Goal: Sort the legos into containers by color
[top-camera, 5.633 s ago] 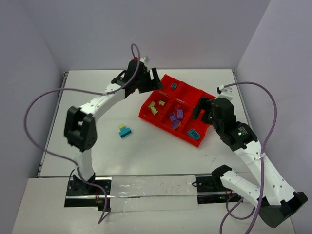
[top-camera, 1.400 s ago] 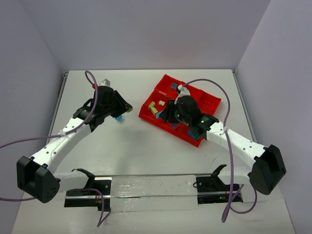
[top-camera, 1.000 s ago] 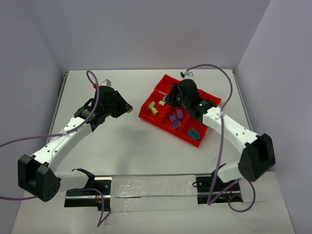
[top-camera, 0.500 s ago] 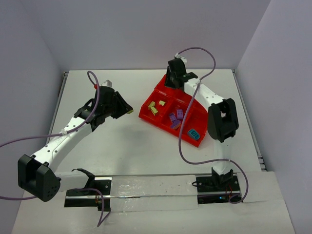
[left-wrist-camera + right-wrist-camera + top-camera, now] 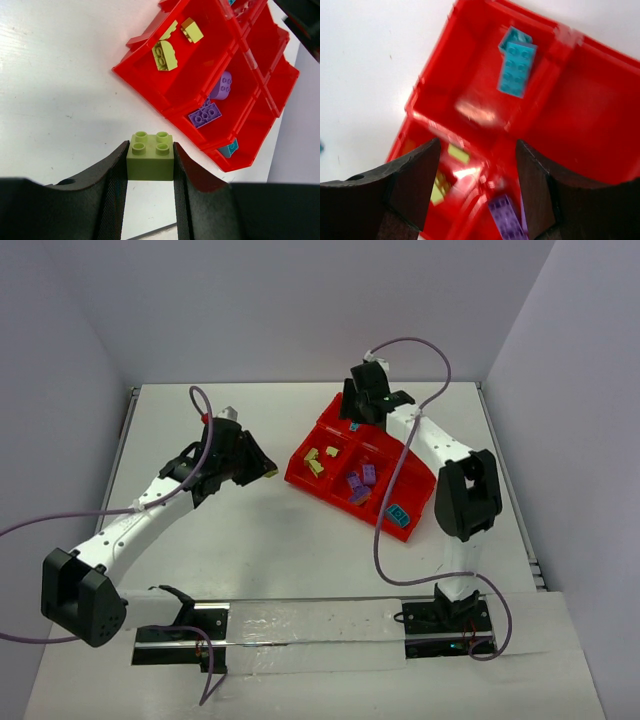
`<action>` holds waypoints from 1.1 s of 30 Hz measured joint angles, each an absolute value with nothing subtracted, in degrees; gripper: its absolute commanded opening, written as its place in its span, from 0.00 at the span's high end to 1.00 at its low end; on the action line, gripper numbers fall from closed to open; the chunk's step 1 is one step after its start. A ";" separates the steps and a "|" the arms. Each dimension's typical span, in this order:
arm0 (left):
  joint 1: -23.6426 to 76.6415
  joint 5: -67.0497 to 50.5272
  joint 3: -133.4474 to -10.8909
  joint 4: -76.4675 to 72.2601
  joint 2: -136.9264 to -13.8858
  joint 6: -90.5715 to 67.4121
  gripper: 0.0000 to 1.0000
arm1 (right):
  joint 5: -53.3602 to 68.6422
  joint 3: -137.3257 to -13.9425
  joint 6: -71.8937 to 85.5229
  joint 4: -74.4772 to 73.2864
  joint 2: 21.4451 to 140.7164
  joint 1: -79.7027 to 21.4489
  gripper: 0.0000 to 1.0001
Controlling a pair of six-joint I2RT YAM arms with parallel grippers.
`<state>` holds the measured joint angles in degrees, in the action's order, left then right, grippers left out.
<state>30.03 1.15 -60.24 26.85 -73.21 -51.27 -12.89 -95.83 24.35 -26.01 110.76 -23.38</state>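
My left gripper [image 5: 150,148] is shut on a yellow-green lego [image 5: 150,156], held above the white table just left of the red tray [image 5: 145,82]; from above the left gripper [image 5: 265,471] is near the tray's left corner. My right gripper [image 5: 478,150] stands open and empty over the tray's far compartment, where teal legos [image 5: 517,67] lie. The top view shows the right gripper [image 5: 362,412] at the tray's back. Yellow legos [image 5: 165,55], purple legos [image 5: 205,114] and another teal lego [image 5: 398,515] sit in separate containers.
The tray [image 5: 300,478] lies tilted at the table's centre right. The right arm reaches over it from the right, its cable looping overhead. Grey walls close off the back and sides. A metal rail runs along the near edge.
The right arm swung from the tray's middle to its far corner and opened its jaws, leaving a teal lego there. The left gripper moved across and closed on the yellow-green lego.
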 measured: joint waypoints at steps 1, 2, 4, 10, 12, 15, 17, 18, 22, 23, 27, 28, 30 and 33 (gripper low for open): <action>30.14 1.07 -60.25 26.83 -73.45 -51.20 1.00 | -12.86 -93.69 24.39 -25.49 108.61 -23.38 0.31; 30.28 0.90 -60.25 26.78 -73.65 -51.15 1.00 | -12.80 -91.27 24.46 -24.31 106.15 -23.38 0.30; 30.59 0.62 -60.34 26.71 -74.24 -50.98 1.00 | -12.74 -85.33 24.70 -22.68 100.32 -23.38 0.30; 31.90 0.06 -61.65 26.54 -76.78 -50.58 1.00 | -12.87 -73.17 25.88 -20.24 85.87 -23.38 0.31; 32.38 -0.11 -62.11 26.40 -77.64 -50.51 1.00 | -12.96 -71.47 25.98 -19.56 84.03 -23.38 0.31; 32.69 -0.26 -62.81 26.36 -78.52 -50.39 1.00 | -13.16 -70.30 26.02 -19.38 83.62 -23.38 0.33; 32.81 -0.30 -62.95 26.32 -78.74 -50.36 1.00 | -13.19 -70.09 25.97 -19.40 83.76 -23.38 0.35; 32.85 -0.31 -62.96 26.34 -78.77 -50.35 1.00 | -13.19 -70.07 25.94 -19.40 83.80 -23.38 0.35; 32.97 -0.32 -63.44 26.36 -79.13 -50.33 1.00 | -13.32 -70.06 25.83 -19.35 83.84 -23.38 0.39; 32.97 -0.32 -63.69 26.36 -79.31 -50.33 1.00 | -13.32 -70.06 25.81 -19.35 83.88 -23.38 0.40; 32.98 -0.34 -64.49 26.36 -80.14 -50.28 1.00 | -13.32 -70.06 25.78 -19.33 84.10 -23.38 0.42; 33.01 -0.34 -64.61 26.34 -80.32 -50.28 1.00 | -13.31 -70.06 25.79 -19.33 84.18 -23.38 0.42; 33.06 -0.36 -64.75 26.33 -80.59 -50.26 1.00 | -13.30 -70.06 25.78 -19.33 84.27 -23.38 0.43; 33.18 -0.38 -64.76 26.34 -80.75 -50.25 1.00 | -13.17 -70.04 25.81 -19.30 84.33 -23.38 0.44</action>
<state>33.18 -0.38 -64.76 26.34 -80.75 -50.25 -13.17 -70.04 25.81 -19.30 84.33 -23.38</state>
